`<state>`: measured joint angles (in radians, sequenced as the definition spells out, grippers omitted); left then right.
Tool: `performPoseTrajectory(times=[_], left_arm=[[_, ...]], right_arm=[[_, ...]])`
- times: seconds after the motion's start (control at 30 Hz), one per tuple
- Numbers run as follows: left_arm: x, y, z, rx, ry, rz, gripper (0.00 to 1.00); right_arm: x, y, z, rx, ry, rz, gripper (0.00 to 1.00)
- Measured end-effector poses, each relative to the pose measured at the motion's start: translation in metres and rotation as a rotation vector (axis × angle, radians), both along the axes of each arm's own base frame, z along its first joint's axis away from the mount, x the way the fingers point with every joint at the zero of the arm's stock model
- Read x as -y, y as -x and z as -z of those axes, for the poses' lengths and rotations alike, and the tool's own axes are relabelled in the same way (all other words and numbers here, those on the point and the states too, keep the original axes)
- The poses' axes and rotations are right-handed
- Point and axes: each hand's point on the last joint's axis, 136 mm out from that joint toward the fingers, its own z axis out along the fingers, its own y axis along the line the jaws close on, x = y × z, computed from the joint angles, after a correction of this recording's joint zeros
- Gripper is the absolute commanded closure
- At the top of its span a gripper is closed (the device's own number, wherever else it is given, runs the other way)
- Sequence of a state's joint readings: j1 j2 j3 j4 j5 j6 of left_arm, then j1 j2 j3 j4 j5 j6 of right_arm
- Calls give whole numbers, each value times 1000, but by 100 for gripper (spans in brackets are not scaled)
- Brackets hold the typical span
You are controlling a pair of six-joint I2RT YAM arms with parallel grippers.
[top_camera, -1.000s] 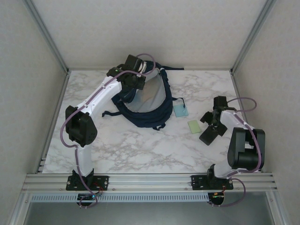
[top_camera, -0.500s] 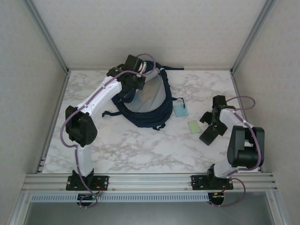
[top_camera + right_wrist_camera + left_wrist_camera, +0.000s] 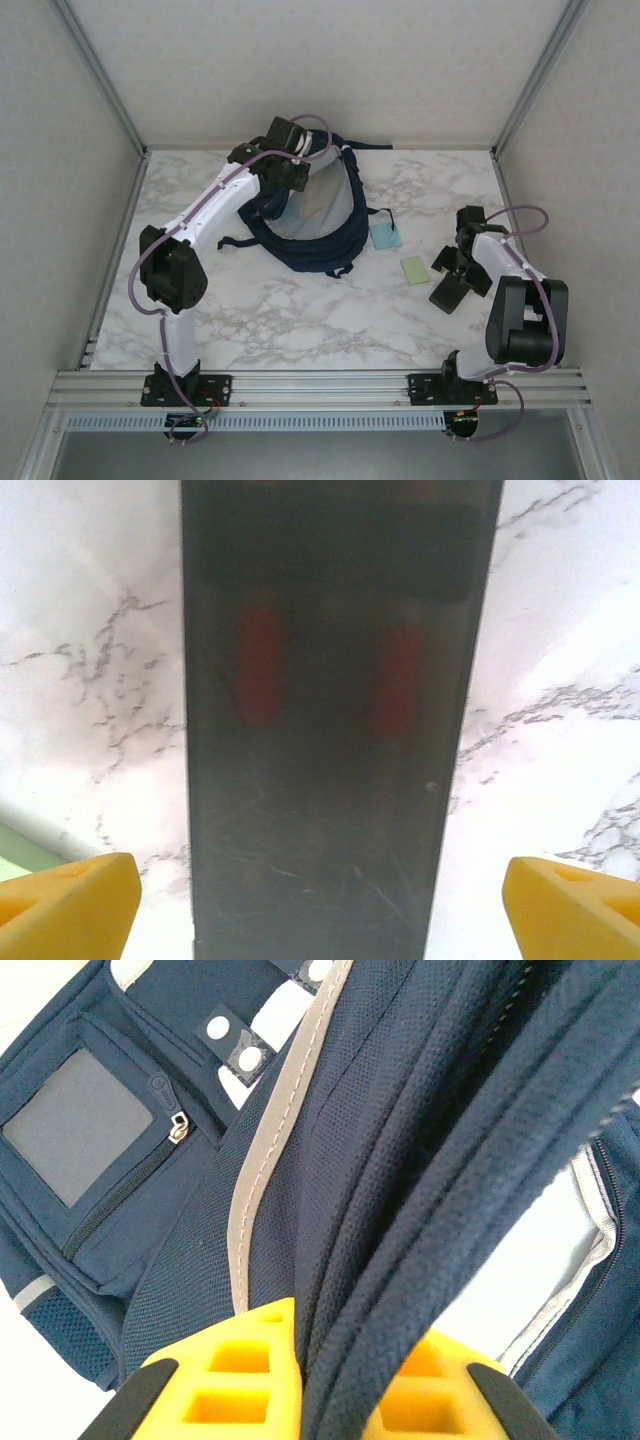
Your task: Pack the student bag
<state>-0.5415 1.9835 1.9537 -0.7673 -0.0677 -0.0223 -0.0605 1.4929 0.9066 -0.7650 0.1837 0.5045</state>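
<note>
Fabric at the rim of the student bag [image 3: 318, 245] sits pinched in the left gripper [image 3: 330, 1370], its mouth open at the far middle of the table [image 3: 300, 320]. The right gripper [image 3: 320, 900], jaws spread wide, straddles a dark slab [image 3: 330, 680] lengthwise. The bag lies well to its left and farther back.

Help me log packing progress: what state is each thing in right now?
backpack: open, pale lining showing.
left gripper: shut on the backpack's edge.
right gripper: open.
dark flat thing: between the right gripper's fingers, not gripped.
green pad: flat on the table, outside the backpack.
blue card: flat on the table beside the backpack.
</note>
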Motion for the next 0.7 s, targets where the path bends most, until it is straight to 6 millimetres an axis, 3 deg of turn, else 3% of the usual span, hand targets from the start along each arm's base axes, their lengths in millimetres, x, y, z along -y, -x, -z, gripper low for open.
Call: performPoseTrajectory(times=[0.23, 0.37, 0.5, 0.7], left_arm=[[-2, -1, 0, 6, -11, -5, 100], [-3, -1, 0, 9, -18, -6, 100], [-3, -1, 0, 10, -21, -4, 100], [-3, -1, 0, 10, -21, -4, 100]], right_arm=[[-1, 1, 26, -27, -36, 1, 7], [-6, -3, 35, -27, -66, -7, 20], [-9, -6, 34, -12, -83, -9, 37], [-16, -4, 19, 16, -122, -20, 39]])
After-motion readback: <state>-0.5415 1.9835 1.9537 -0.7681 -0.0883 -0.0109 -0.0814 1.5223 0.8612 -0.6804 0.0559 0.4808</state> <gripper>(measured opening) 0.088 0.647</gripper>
